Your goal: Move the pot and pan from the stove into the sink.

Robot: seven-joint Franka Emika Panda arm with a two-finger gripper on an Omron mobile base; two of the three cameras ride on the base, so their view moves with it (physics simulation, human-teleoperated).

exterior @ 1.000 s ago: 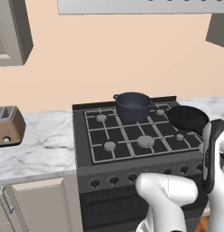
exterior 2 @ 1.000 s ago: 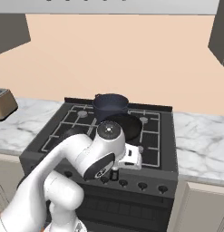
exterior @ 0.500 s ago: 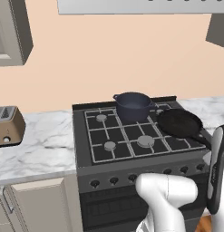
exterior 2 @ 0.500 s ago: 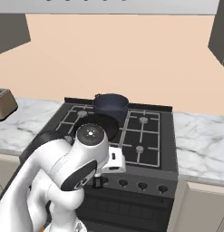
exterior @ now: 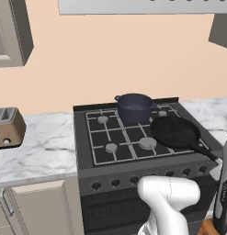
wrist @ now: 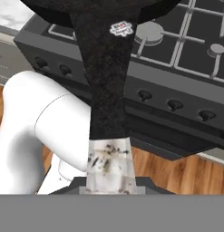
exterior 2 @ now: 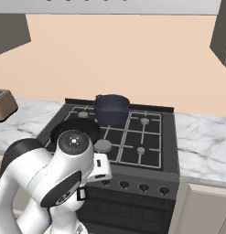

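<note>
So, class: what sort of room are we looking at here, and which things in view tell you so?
A home kitchen, computer-rendered: a gas stove carrying a navy pot, and a black frying pan held over the stove, with a toaster on the marble countertop above cabinets.

Arm bent low, gripper (wrist: 108, 179) clamped on pan handle

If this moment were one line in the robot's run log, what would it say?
gripper: shut on frying pan handle | frying pan: held over stove front right | pot: on back burner | sink step: not done
</note>
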